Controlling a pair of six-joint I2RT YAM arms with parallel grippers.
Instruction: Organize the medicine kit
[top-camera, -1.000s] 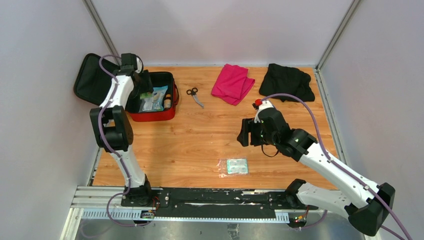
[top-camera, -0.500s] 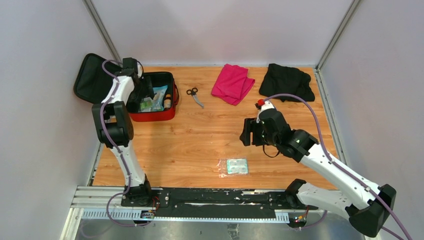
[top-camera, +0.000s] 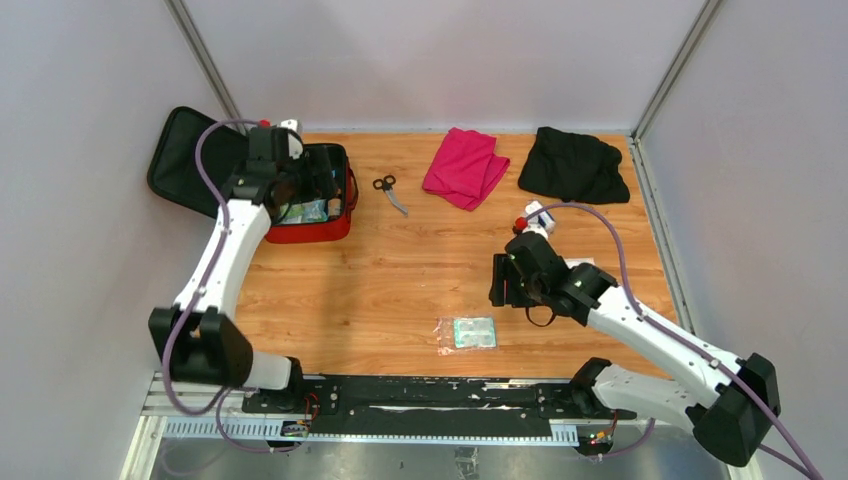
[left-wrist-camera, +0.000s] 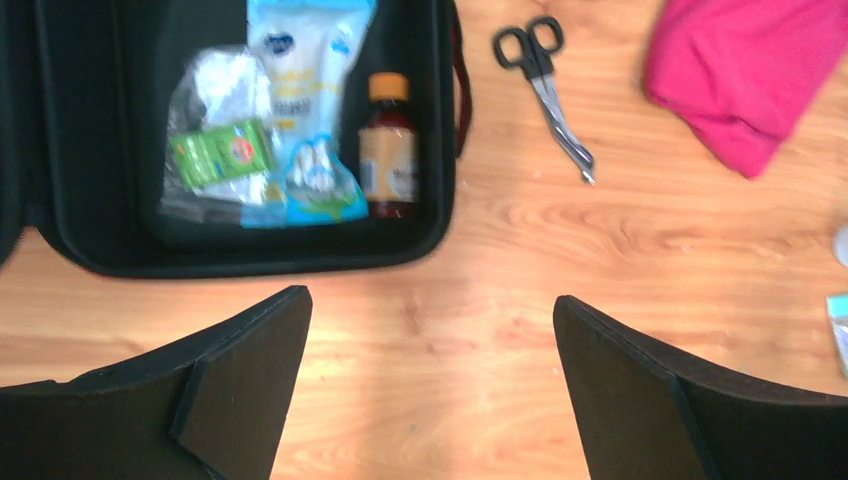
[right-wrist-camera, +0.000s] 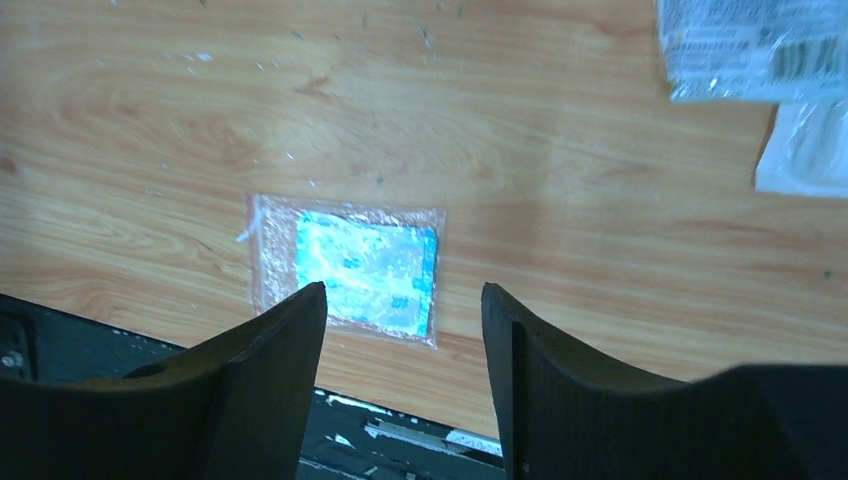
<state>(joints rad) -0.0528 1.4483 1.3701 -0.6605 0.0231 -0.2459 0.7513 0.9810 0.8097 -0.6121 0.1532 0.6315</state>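
At the tabletop's far left corner the medicine kit (top-camera: 310, 234) lies open, packets (left-wrist-camera: 300, 110) and a small bottle (left-wrist-camera: 388, 150) inside. The left jaws hang at it, spread wide and empty. Scissors (top-camera: 389, 192) lie just beside it. The right jaws, apart and empty, hang above a clear sachet (right-wrist-camera: 345, 270).
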